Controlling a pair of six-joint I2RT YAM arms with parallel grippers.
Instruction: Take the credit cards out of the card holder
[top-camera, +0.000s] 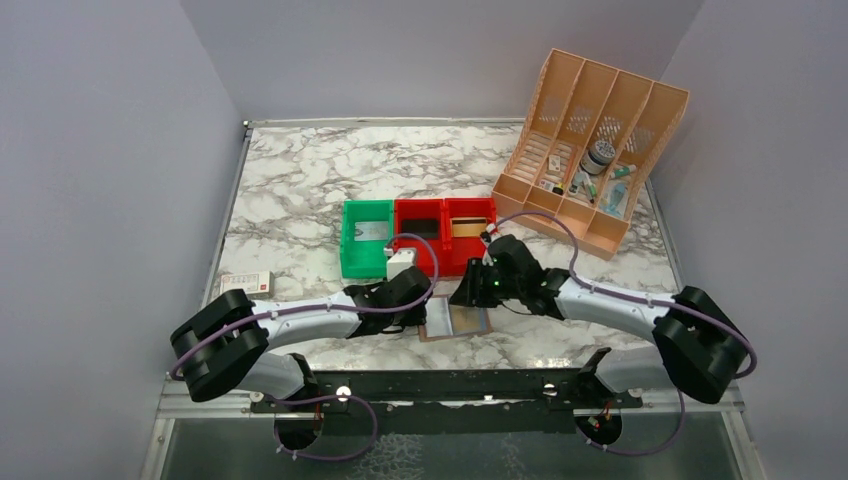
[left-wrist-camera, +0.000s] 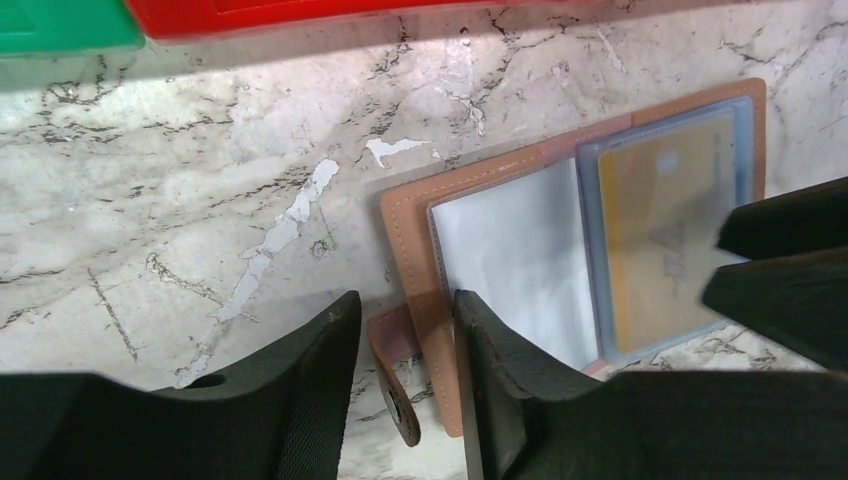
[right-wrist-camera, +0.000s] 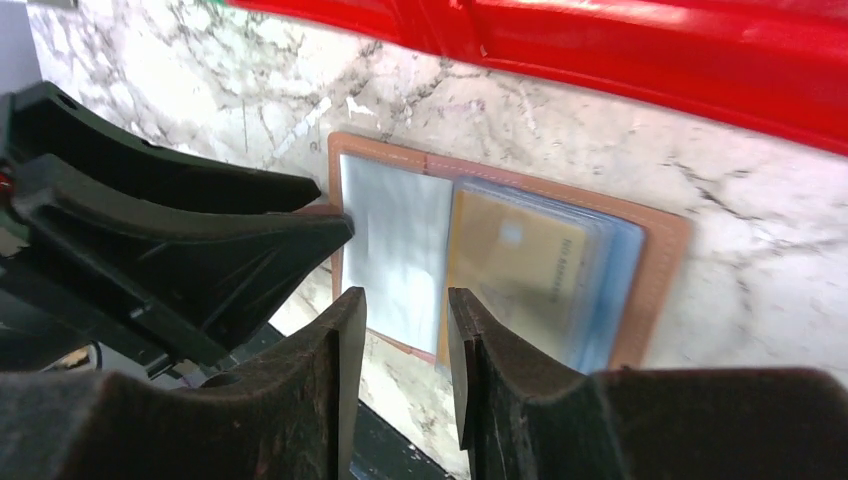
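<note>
Plain pale grey walls (top-camera: 100, 150) stand on three sides of a table (top-camera: 300, 170) with a white and grey marble top. Bright light shines off the marble.

Red and green plastic bins (top-camera: 460, 252) bar twelve o'clock of the brownish-pink bifold card holder (top-camera: 462, 322); left gripper (left-wrist-camera: 405, 312) crowds nine; right gripper (right-wrist-camera: 405, 300), two.

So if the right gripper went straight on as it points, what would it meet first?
Probably the open card holder, near its middle fold beside the yellow card; depth is hard to judge.
</note>
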